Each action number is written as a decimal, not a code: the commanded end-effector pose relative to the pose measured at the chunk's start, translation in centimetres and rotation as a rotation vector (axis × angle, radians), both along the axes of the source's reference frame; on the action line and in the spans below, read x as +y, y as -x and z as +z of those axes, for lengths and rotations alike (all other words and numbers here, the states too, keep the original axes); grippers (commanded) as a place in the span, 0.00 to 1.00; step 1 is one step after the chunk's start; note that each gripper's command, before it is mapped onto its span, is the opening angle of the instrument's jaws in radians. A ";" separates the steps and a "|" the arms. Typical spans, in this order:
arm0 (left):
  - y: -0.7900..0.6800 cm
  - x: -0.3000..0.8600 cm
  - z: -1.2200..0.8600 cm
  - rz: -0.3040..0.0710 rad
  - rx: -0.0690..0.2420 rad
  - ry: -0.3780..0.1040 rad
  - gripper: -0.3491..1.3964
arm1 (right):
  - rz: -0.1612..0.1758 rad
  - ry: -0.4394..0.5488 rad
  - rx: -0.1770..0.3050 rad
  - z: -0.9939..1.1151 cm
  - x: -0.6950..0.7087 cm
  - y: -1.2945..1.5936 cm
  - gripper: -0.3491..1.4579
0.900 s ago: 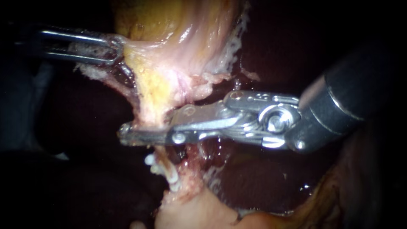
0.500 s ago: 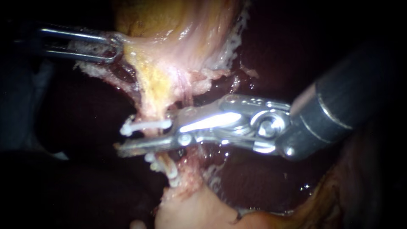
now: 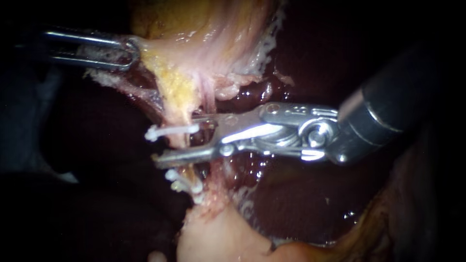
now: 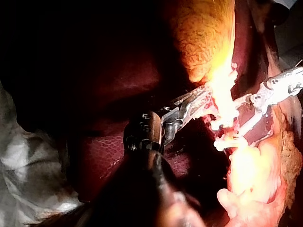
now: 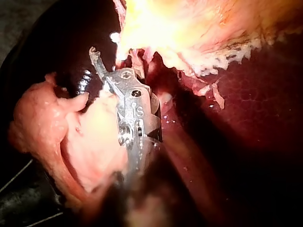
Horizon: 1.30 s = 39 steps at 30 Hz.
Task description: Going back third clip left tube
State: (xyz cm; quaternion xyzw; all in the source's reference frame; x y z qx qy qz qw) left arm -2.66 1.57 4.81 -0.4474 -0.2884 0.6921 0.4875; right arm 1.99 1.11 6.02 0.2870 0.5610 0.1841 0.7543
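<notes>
The yellow-pink gallbladder [image 3: 194, 43] narrows downward into a pale tube [image 3: 177, 114]. A white clip [image 3: 172, 131] lies across this tube, and two more white clips [image 3: 187, 185] sit lower down. My right instrument [image 3: 177, 139] comes in from the right, its jaws open on either side of the upper clip; the lower jaw passes just under the clip. My left instrument [image 3: 130, 52] is shut on the gallbladder's edge at the upper left and holds it taut. The left wrist view shows its jaws [image 4: 201, 97] at the bright tissue, with the clips [image 4: 227, 142] beyond.
Dark red liver [image 3: 301, 204] surrounds the tube on both sides. A pale lump of fatty tissue [image 3: 218, 240] lies below the lower clips. In the right wrist view the same pale tissue [image 5: 90, 142] lies beside my right instrument [image 5: 135, 111].
My right instrument's jaws have opened and left a white clip across the tube. The instrument has since drawn back a little to the right. The left instrument keeps its hold.
</notes>
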 end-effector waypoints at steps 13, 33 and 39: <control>-0.01 0.00 0.00 0.001 -0.001 0.000 0.00 | -0.032 0.224 0.023 -0.17 -0.13 1.04 0.47; 0.12 -0.02 0.14 -0.005 0.005 0.008 0.00 | -0.048 0.288 0.034 -0.38 0.03 1.66 0.47; 0.32 -0.07 0.33 -0.004 0.002 0.015 0.00 | -0.049 0.289 0.035 -0.38 0.01 1.68 0.47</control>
